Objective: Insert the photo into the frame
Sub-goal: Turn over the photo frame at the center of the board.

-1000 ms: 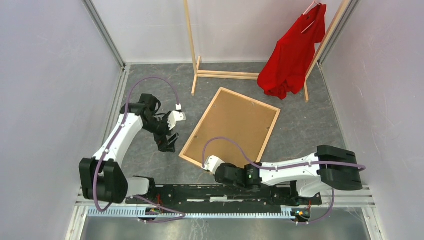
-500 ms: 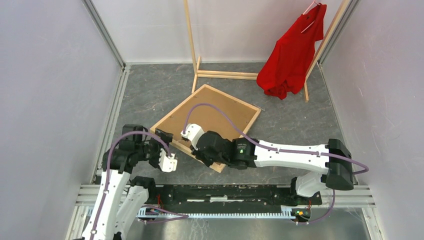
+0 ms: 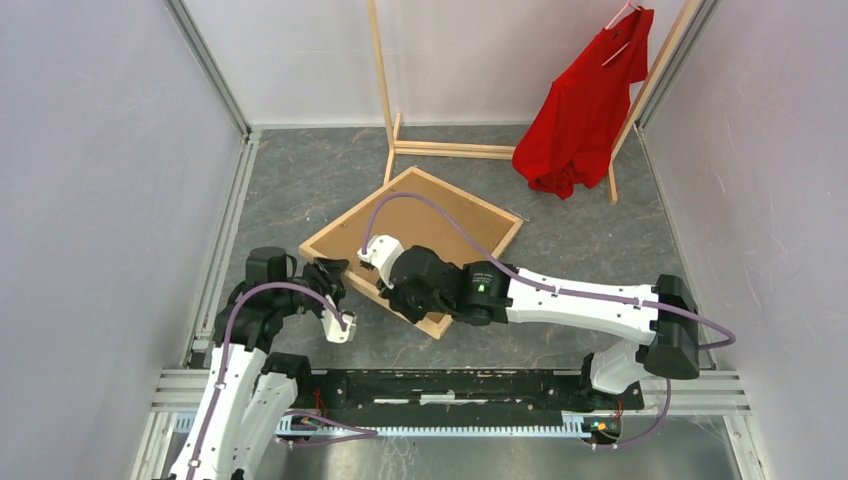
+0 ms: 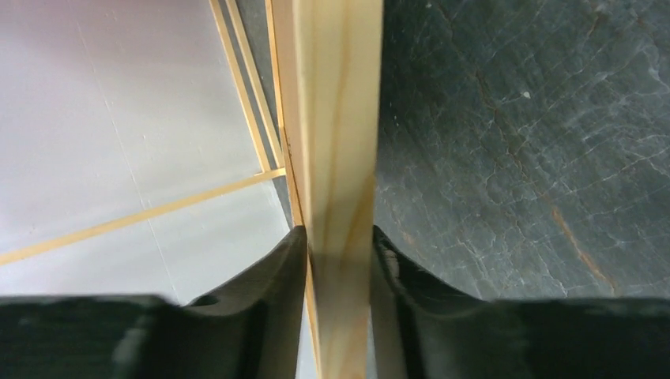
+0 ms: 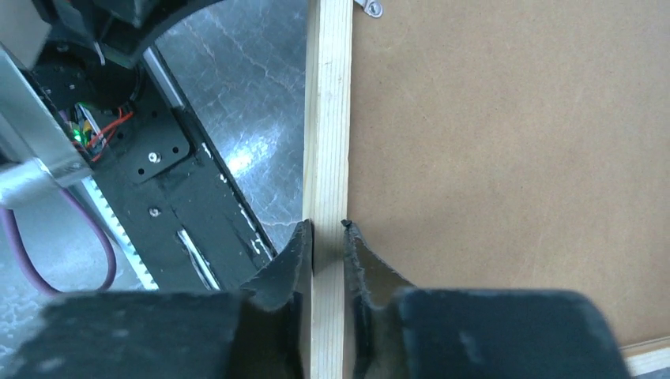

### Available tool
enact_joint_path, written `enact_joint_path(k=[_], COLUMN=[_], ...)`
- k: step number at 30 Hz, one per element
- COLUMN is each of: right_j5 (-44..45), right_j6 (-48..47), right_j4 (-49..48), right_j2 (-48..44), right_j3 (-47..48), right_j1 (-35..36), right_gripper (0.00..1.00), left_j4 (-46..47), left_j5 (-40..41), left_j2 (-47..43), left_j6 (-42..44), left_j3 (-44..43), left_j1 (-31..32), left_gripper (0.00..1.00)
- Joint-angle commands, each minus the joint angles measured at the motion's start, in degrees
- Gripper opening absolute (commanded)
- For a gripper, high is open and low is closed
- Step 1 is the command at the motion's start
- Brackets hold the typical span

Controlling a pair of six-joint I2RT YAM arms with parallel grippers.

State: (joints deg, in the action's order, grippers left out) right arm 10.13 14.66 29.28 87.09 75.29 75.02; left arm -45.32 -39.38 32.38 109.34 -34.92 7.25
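The frame (image 3: 345,224) of light wood is held up askew above the table, its back up and filled by a brown backing board (image 3: 420,232). The photo is hidden. My left gripper (image 3: 333,272) is shut on the frame's near-left rail; in the left wrist view that rail (image 4: 336,118) runs edge-on between the black fingers (image 4: 272,268). My right gripper (image 3: 393,292) is shut on the near rail further right. In the right wrist view its fingertips (image 5: 296,249) pinch the wooden bar (image 5: 328,118) beside the backing board (image 5: 490,158).
A tall wooden clothes rack (image 3: 385,100) with a red shirt (image 3: 585,105) stands at the back. Grey walls close in both sides. The black base rail (image 3: 450,385) runs along the near edge, close below the frame. A metal clip (image 5: 367,8) sits on the frame's back.
The right gripper has swung the frame leftward and turned it. The left gripper turned nearly on the spot, and its open jaws have closed on the frame's rail.
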Motion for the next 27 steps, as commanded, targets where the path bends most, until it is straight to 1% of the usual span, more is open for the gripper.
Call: enact_joint_path(k=[1, 2, 3, 4, 7, 10, 12, 13, 15, 17, 21, 23, 24, 27], right_j5=[0.26, 0.45, 0.63, 1.1, 2.06, 1.44, 1.22, 1.14, -1.27, -1.07, -0.8, -1.24, -1.42, 0.98], right_j6=[-2.03, -2.02, -2.27, -2.53, -4.56, -8.65, -13.9, -18.29, -24.93, -29.94, -33.71, -35.43, -36.43, -41.11], right_j4=[-3.0, -3.01, -3.21, -3.48, -4.67, -8.48, -10.75, -11.78, -13.54, -16.31, -19.83, -19.53, -19.76, -21.73], right_j2=[-1.97, -2.45, -3.44, -4.73, -10.85, -20.76, -28.33, -32.53, -40.53, -49.2, -61.64, -62.63, -61.57, -53.3], right_j3=[3.9, 3.7, 3.22, 2.59, -0.89, -7.56, -14.35, -17.48, -25.17, -33.76, -45.23, -48.74, -49.92, -51.0], right_j1=[-0.38, -0.65, -0.96, -1.39, -4.64, -9.2, -10.84, -11.03, -11.04, -11.06, -11.01, -11.03, -11.04, -11.02], right_gripper=[0.3, 0.41, 0.54, 0.65, 0.79, 0.87, 0.94, 0.96, 0.98, 0.98, 0.98, 0.98, 0.98, 0.98], left_j4=[6.91, 6.91, 7.14, 7.62, 7.79, 7.68, 6.97, 6.13, 4.73, 4.14, 0.87, -0.61, -0.78, -0.83], left_j5=[-3.6, -3.57, -3.57, -3.46, -3.13, -2.89, -2.78, -2.67, -2.27, -1.55, -0.09, 0.28, 0.18, 0.2], left_j2=[0.78, 1.04, 1.16, 1.46, 1.81, 2.26, 2.97, 3.37, 4.23, 5.46, 7.86, 8.17, 8.03, 7.3], left_j6=[3.17, 2.45, 1.19, -0.5, -3.89, -6.67, -7.98, -8.31, -8.73, -10.17, -10.71, -10.53, -10.24, -9.51], left_j3=[-2.19, -2.66, -3.2, -3.68, -5.32, -6.76, -8.13, -8.84, -10.26, -11.78, -15.03, -15.84, -15.88, -15.39], left_j1=[0.24, 0.23, 0.23, 0.23, 0.23, 0.24, 0.23, 0.23, 0.23, 0.23, 0.23, 0.23, 0.23, 0.23], left_gripper=[0.3, 0.24, 0.17, 0.13, 0.12, 0.11, 0.11, 0.11, 0.11, 0.1, 0.09, 0.09, 0.09, 0.09])
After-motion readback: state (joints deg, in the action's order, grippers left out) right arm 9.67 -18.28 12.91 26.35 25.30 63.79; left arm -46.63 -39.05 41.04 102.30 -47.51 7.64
